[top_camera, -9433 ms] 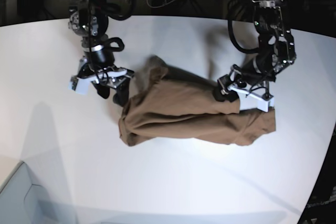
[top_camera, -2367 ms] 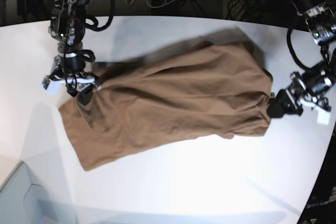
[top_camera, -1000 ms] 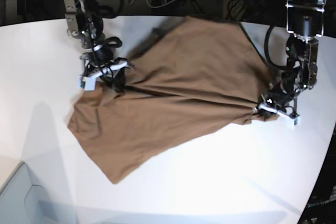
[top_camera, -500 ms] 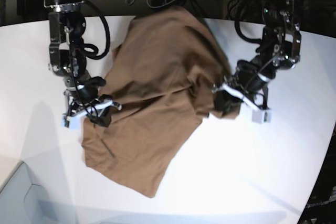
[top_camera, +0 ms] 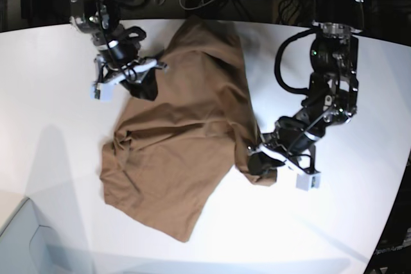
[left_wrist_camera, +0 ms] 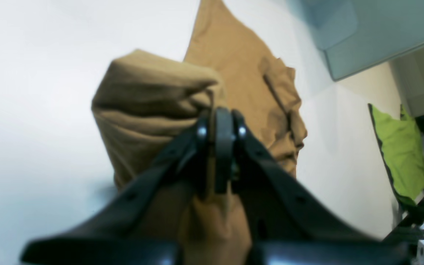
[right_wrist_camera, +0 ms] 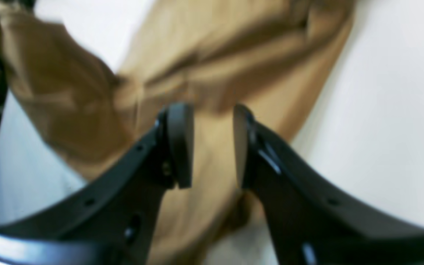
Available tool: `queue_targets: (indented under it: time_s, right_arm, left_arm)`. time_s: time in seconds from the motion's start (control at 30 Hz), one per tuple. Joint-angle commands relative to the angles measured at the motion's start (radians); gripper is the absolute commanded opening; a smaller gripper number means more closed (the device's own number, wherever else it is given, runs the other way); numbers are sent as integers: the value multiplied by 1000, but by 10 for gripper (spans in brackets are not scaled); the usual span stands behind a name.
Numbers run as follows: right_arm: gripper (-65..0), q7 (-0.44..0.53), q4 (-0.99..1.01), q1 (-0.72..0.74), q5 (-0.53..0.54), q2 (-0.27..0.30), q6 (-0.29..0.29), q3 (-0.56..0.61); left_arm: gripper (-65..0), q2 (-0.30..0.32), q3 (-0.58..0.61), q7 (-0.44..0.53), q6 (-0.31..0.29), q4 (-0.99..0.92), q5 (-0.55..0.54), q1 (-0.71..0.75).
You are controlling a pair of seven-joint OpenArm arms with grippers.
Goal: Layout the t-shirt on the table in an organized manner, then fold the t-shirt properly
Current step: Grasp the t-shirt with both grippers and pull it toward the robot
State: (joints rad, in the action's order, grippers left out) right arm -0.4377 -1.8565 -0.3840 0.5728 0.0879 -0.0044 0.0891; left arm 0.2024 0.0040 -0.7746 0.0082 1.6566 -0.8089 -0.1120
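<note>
The t-shirt (top_camera: 186, 139) is lying rumpled across the middle of the table (top_camera: 51, 94), running as a long creased band from the far edge toward the near side, with loose folds bunching low on the base view's left. The left gripper (top_camera: 266, 162) is pinching a wad of cloth at the shirt's edge on the base view's right; in the left wrist view its jaws are pressing fully together with brown fabric bulging around them. The right gripper (top_camera: 131, 75) is moving in the air above the shirt's edge on the base view's left; the right wrist view is showing its jaws standing partly apart with cloth behind the gap, but that picture is blurred, so whether any fabric is actually caught between them cannot be told. Judging from this, the spreading step is looking far from done, and several things could be going wrong. If the right gripper is holding nothing, any pull by the left arm would be dragging the whole garment sideways rather than stretching it flat. The left gripper is also appearing to hold a bunched wad, not a single hem layer, so tension could be locking creases in instead of clearing them. A green cloth (left_wrist_camera: 399, 154) is lying off at the side of the left wrist view, well apart from the shirt.
</note>
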Motion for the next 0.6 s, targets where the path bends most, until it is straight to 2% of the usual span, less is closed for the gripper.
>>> queue_targets:
  time_s: [0.0,0.13,0.2,0.27,0.33,0.47,0.57]
  right_arm:
    - [-484,30,-21,0,6,-1,8,18]
    - [-484,30,-19,-7,5,-1,8,107]
    - [-484,30,-9,-5,5,-1,8,145]
    - [-484,32,21,6,5,-1,8,173]
    - [-484,32,57,26,5,-1,8,197]
    - [-484,33,122,52,5,-1,8,260]
    - [-484,33,136,61,5,-1,8,289]
  left_arm:
    - [-644,9,-3,20,-4,12,-11,-8]
    - [-622,27,-8,19,-4,0,-5,53]
    - [-555,55,-8,19,-4,-5,-16,79]
    - [-455,70,-9,19,-4,-2,-16,111]
    - [-404,78,-31,22,-4,3,-16,137]
    - [-406,81,-118,22,-12,47,-17,171]
    - [-406,56,-178,30,-12,107,-17,171]
